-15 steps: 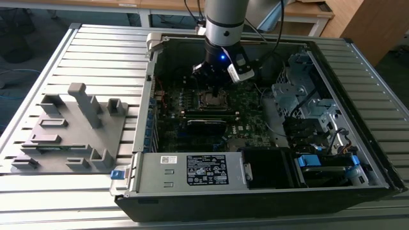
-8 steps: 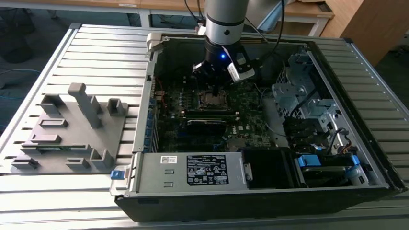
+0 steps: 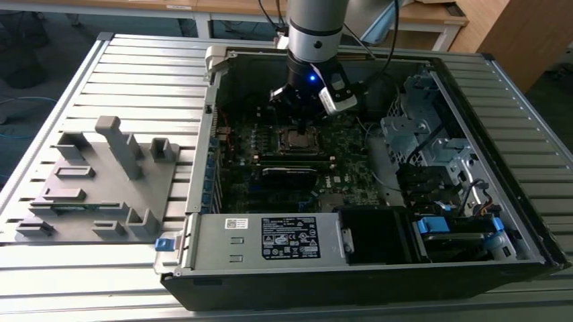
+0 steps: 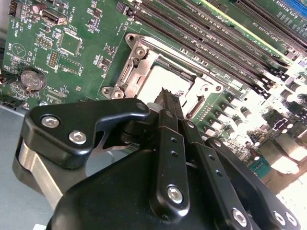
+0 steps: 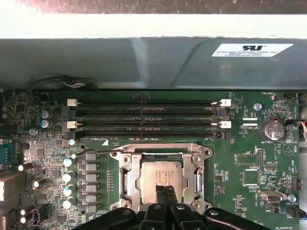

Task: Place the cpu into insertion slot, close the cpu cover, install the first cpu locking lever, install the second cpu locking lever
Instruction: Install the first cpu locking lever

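— Nearest first. State of the gripper?
— Found the gripper clenched: fingertips pressed together in both wrist views, nothing seen between them. Recorded its black linkage and bolt heads closest to the lens.

— Position of the tips?
— Placed directly over the cpu. Could not tell touching from hovering just above.

— And the cpu itself?
— Seen seated in the insertion slot, silver-grey face up. Noted the cpu cover lying flat around it, face showing through the open middle.

— Beyond the cover?
— Logged long memory slots side by side just past it. Logged a round coin battery off to one side on the green motherboard. Past those, noted the grey case wall bearing a white sticker.

— From the exterior view?
— Starting at the near edge: a grey power supply inside the open computer case. Behind it, a long black card, then the insertion slot with the arm reaching down onto it, blue light lit at the wrist. Noted a grey fixture on the slatted table, outside the case at the exterior view's left. Farthest back, wooden desks.
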Tool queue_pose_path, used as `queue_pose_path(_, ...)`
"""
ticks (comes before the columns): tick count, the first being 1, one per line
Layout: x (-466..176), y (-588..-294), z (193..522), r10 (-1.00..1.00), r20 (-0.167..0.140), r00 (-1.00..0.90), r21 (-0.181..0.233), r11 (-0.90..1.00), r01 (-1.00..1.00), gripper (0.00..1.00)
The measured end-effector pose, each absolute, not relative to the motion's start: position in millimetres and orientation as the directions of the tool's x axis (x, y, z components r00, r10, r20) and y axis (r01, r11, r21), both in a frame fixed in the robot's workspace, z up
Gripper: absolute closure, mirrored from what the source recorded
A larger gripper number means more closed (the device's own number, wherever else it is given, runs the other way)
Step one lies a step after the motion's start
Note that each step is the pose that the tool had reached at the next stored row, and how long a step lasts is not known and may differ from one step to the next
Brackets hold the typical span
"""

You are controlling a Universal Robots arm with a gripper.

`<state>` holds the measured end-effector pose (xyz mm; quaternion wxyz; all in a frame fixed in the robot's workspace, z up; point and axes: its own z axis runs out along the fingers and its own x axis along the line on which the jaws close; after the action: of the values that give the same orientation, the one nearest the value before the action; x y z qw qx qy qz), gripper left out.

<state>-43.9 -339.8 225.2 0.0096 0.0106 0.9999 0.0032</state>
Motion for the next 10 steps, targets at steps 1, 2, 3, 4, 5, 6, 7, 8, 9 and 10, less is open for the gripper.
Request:
queue_pose_path(1,-44.0,-339.8,225.4,0.021,-0.019,-1.000,0.007,1.000,0.021,0.90)
queue_pose_path(2,-44.0,-339.8,225.6,0.021,-0.019,-1.000,0.007,1.000,0.021,0.90)
queue_pose_path(3,-44.0,-339.8,225.6,0.021,-0.019,-1.000,0.007,1.000,0.021,0.90)
queue_pose_path(4,-44.0,-339.8,225.8,0.021,-0.019,-1.000,0.006,1.000,0.021,0.90)
queue_pose_path(5,-44.0,-339.8,226.2,0.021,-0.019,-1.000,0.006,1.000,0.021,0.90)
queue_pose_path(6,-44.0,-339.9,226.6,0.021,-0.019,-1.000,0.006,1.000,0.021,0.90)
queue_pose_path(7,-44.0,-339.8,226.9,0.021,-0.019,-1.000,0.006,1.000,0.021,0.90)
queue_pose_path(8,-44.0,-339.8,227.3,0.021,-0.019,-1.000,0.006,1.000,0.021,0.90)
queue_pose_path(9,-43.9,-339.8,227.5,0.021,-0.019,-1.000,0.007,1.000,0.021,0.90)
queue_pose_path(10,-43.9,-339.8,227.5,0.021,-0.019,-1.000,0.007,1.000,0.021,0.90)
